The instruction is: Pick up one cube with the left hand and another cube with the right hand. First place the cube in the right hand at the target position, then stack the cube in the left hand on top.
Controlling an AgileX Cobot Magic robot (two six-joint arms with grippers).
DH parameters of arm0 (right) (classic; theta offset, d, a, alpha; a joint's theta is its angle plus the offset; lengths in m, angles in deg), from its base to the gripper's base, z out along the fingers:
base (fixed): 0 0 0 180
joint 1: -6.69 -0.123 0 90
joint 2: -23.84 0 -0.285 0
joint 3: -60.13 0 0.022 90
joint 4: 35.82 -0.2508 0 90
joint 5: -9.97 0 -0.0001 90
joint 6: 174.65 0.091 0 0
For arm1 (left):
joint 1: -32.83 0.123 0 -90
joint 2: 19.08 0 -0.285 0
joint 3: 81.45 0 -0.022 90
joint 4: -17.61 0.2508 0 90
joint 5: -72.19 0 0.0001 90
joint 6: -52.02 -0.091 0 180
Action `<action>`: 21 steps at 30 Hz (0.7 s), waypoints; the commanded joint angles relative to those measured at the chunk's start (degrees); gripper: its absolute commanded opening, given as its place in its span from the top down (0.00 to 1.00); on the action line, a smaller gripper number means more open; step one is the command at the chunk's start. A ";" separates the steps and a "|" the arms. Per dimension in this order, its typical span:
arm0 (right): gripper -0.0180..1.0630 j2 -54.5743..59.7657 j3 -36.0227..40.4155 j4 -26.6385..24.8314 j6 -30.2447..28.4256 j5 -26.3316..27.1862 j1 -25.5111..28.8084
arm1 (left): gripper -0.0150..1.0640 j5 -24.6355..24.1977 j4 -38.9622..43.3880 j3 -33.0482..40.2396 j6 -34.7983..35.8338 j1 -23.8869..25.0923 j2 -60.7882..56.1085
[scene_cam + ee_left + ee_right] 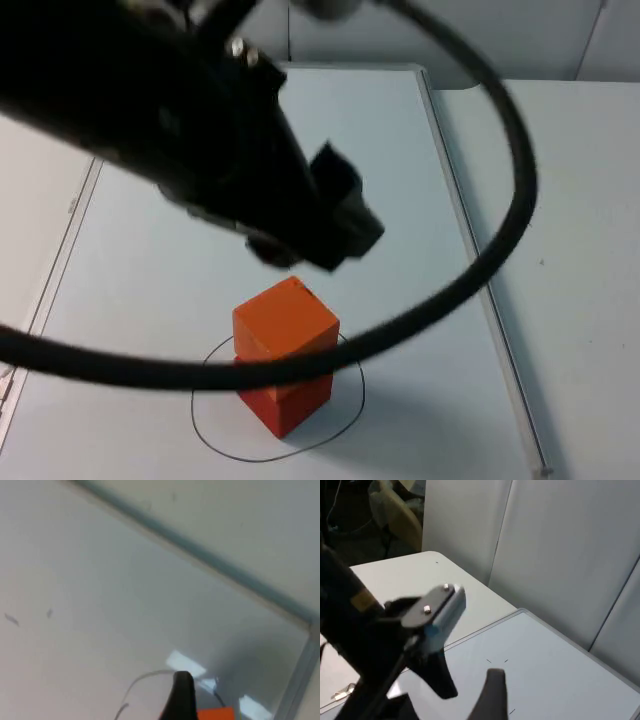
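An orange cube and a red cube stand stacked inside a pencilled circle [352, 405] on the table. The upper cube [285, 318] sits slightly turned on the lower cube [290, 402]. My left gripper [345, 205] hovers above and just behind the stack, open and holding nothing. In the left wrist view a corner of the orange cube [216, 713] shows beside a black fingertip [181, 695]. The right wrist view looks from higher up onto the left gripper [437, 672]; my right gripper [492, 700] waits raised, away from the stack.
The stack stands on a pale board with a raised frame edge [468, 235] along its right side. A black cable [450, 290] loops across the top view in front of the cubes. The grey partition wall [560, 555] stands behind the table.
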 commanded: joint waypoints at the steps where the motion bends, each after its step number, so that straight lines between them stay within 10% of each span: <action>1: 0.31 -0.31 0.24 0.35 0.07 0.64 -0.23 | 0.35 -2.56 1.05 -2.40 0.38 -0.52 -4.28; 12: 0.31 -0.55 0.34 0.12 -1.45 0.24 -0.23 | 0.35 -8.89 11.58 -9.68 2.78 -0.52 -27.66; 21: 0.33 -9.00 10.63 0.12 0.45 3.83 -0.23 | 0.35 -15.46 28.21 2.50 22.83 -0.52 -39.79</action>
